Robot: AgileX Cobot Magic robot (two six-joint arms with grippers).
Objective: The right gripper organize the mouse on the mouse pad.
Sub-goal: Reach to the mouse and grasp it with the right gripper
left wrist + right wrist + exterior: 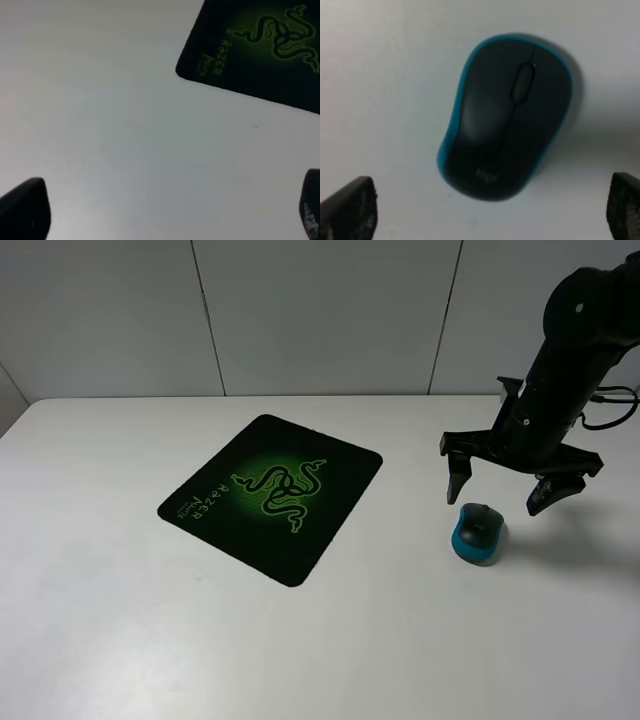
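Exterior high view: a white counter (100, 640) runs back to a pale panelled wall (320, 310). The mouse (478, 533) lies on the counter right of the mouse pad (270, 500), well apart from it. It has teal sides and a dark grey top marked "logi". The right end effector (494, 503) hovers over it, released, fingers splayed. The black pad shows a green snake logo and "RAZER". The left end effector (167, 210), near the pad's lettered corner, is released too.
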